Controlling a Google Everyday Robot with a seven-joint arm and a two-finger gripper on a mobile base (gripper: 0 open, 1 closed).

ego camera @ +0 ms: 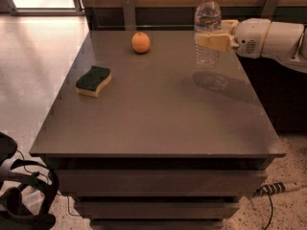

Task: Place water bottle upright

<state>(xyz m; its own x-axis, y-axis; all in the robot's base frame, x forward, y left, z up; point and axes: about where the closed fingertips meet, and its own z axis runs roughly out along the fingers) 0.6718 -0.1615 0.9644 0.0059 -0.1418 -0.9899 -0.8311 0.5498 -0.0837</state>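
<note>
Over by the far right corner of the tabletop (163, 119), the gripper (207, 40) sticks in from the right on a white arm. Its fingers (217, 41) are pinching the water bottle (207, 19) around the middle, and the bottle is straight up with its white cap on top. Can't tell if its base touches the surface or hangs just above, but an orange (141, 42) sits to its left and a green-and-yellow sponge (93, 80) lies well apart, toward the left edge.
</note>
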